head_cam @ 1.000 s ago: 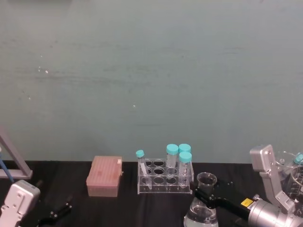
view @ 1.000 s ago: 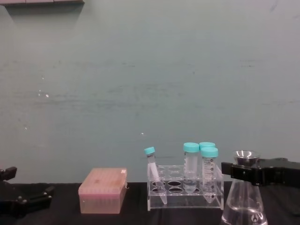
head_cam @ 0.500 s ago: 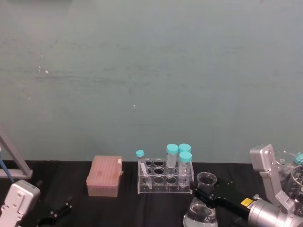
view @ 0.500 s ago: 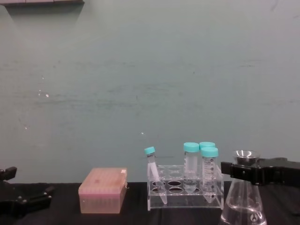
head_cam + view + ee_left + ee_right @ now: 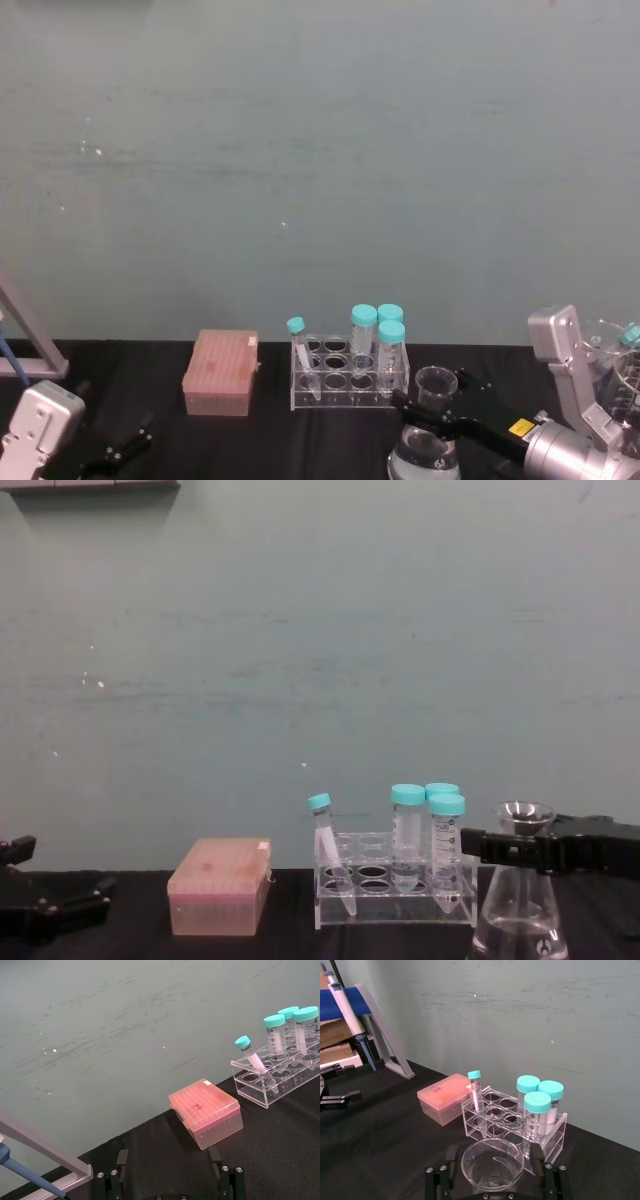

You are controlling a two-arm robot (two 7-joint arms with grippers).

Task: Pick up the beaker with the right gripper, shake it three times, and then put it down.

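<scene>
Beaker (image 5: 520, 905) neck between spread right gripper (image 5: 515, 848) fingers, beside tube rack (image 5: 393, 890).

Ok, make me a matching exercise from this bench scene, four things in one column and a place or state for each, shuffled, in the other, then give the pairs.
Things:
1. beaker
2. pink box
3. small tube
4. left gripper

Places or states:
A. leaning in the clear rack
B. low at the robot's left, holding nothing
C. neck between the right gripper's fingers
D. standing left of the rack

Pairs: 1-C, 2-D, 3-A, 4-B
</scene>
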